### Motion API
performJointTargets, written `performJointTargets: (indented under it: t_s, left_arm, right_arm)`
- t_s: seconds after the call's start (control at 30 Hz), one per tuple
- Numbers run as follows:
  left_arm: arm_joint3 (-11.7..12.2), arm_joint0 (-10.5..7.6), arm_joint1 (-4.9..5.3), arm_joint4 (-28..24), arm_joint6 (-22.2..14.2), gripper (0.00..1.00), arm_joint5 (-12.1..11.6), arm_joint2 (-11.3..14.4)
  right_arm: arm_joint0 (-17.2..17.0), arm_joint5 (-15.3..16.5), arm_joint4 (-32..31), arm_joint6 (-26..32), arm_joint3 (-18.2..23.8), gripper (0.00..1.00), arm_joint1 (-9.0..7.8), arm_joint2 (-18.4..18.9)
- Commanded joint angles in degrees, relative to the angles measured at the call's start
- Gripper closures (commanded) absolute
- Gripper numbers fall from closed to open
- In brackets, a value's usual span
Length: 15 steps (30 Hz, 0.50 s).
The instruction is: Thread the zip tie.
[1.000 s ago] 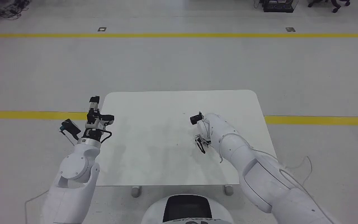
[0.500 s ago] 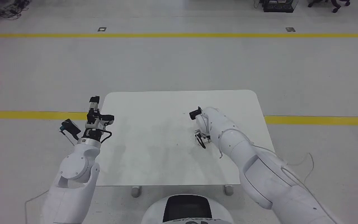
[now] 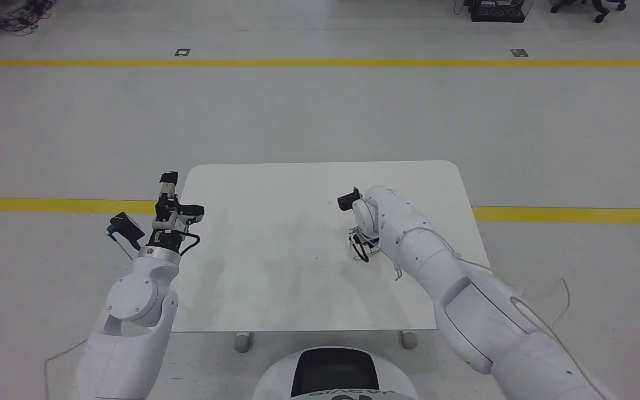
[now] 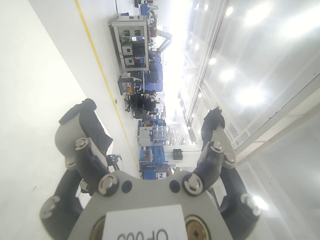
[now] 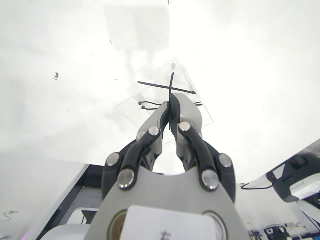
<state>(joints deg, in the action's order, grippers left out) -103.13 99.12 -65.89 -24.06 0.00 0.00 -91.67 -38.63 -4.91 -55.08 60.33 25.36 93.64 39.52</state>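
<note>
Top view: white surface. The left arm is at its left edge, with the left pincer spread open beyond the rim. The right arm is over the right-middle of the surface, with the right pincer pointing down at it. Left wrist view: the left pincer is wide open with nothing between its fingers, and it faces the hall and ceiling lights. Right wrist view: the right pincer is closed tight on a black zip tie, which is clamped lengthwise between the pads with its free end sticking out past the tips. Under it a clear sheet lies flat on the surface. A loose tie rests on the sheet, crossing the held tie's line. More ties lie beside it, partly hidden by the fingers.
</note>
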Motion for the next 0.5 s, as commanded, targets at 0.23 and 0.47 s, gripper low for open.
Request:
performJointTargets:
  t_s: [0.23, 0.47]
  left_arm:
    - [0.00, 0.00, 0.00, 0.00, 0.00, 0.00, 0.00, 0.00]
    - [0.00, 0.00, 0.00, 0.00, 0.00, 0.00, 0.00, 0.00]
  right_arm:
    - [-2.24, -0.10, -1.11, 1.52, 6.44, 1.00, -2.71, 2.93]
    - [-5.54, -0.07, -2.74, 4.06, 14.28, 1.00, -5.46, 6.19]
